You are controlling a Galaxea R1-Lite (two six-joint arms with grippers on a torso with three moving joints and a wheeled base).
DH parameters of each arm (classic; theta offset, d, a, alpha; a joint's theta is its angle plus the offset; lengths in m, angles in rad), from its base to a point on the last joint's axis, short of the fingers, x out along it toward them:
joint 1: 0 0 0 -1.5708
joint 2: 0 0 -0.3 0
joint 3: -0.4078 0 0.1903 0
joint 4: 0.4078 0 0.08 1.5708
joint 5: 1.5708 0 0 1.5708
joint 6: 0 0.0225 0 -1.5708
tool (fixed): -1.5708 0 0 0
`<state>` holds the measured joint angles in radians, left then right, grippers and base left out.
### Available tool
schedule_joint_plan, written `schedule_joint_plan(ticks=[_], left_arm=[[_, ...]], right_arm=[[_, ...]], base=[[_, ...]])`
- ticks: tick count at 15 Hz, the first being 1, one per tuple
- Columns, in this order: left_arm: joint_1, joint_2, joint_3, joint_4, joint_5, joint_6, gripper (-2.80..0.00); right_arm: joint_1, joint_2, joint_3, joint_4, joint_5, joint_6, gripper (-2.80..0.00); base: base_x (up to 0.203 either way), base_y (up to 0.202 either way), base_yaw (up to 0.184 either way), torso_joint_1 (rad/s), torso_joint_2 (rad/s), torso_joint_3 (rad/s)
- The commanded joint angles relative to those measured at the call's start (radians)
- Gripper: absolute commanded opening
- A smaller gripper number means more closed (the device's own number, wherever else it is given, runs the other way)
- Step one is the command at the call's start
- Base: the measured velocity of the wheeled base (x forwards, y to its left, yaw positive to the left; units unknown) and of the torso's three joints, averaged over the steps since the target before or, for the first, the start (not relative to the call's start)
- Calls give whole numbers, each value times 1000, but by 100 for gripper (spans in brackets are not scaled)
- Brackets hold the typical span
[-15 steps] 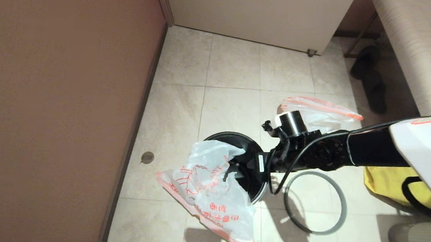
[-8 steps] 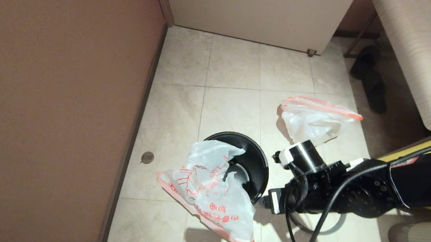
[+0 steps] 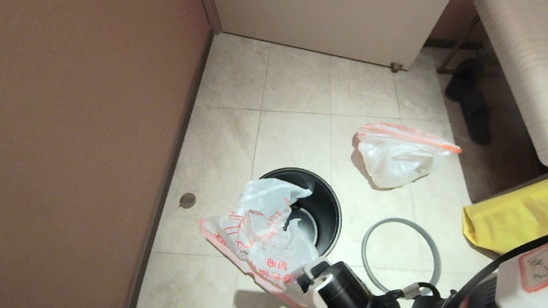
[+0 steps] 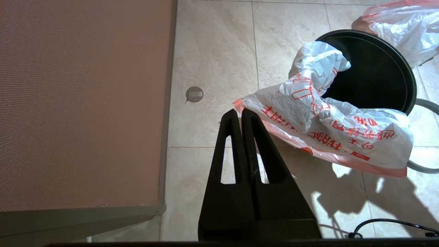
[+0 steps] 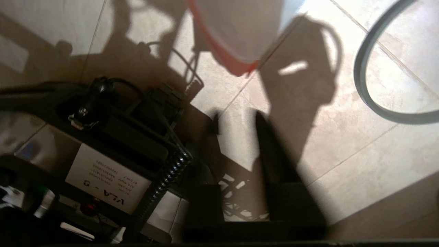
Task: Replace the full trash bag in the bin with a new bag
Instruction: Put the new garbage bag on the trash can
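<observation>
Right gripper (image 5: 236, 120) hangs low near the robot's own base, fingers apart with only floor between them, holding nothing. Left gripper (image 4: 241, 115) is parked, fingers pressed together, empty. The new bag (image 3: 267, 233) is draped over the near-left rim of the bin (image 3: 331, 213), half in and half spilling onto the floor tiles (image 3: 290, 135), just beside the right wrist; likely dropped there for spreading. The full trash bag (image 3: 398, 155) lies on the floor beyond the bin, well apart. Grey rim ring (image 3: 401, 257) lies flat right of the bin, probably awaiting refit.
</observation>
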<state>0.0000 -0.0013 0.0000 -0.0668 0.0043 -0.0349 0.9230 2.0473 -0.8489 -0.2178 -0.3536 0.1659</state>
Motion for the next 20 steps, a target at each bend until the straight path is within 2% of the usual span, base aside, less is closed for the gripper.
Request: schedule_joint_plan(ticks=[1,7,8,11,12,15,18,20], left_arm=[[0,1,0,-1,0,0,-280],[0,1,0,-1,0,0,-280],[0,1,0,-1,0,0,-280],[0,1,0,-1,0,0,-280],[0,1,0,-1,0,0,-280],[0,1,0,-1,0,0,-280],[0,1,0,-1,0,0,-280],[0,1,0,-1,0,0,-280]], right_arm=[[48,73,-3,-10,-2,-13,-280],[53,141,2,-49,-20,-7,-280],[53,149,4,-53,-54,-6,0],[59,204,24,-206,-93,-11,0],[73,236,25,-259,-128,-16,0],[98,271,26,-390,-219,-83,0],[97,289,30,-421,-293,-130,0],[101,294,36,-445,-300,-142,0]], base=[[0,0,0,0,0,0],[0,0,0,0,0,0],[0,0,0,0,0,0],[0,0,0,0,0,0],[0,0,0,0,0,0],[0,0,0,0,0,0],[0,0,0,0,0,0],[0,0,0,0,0,0]])
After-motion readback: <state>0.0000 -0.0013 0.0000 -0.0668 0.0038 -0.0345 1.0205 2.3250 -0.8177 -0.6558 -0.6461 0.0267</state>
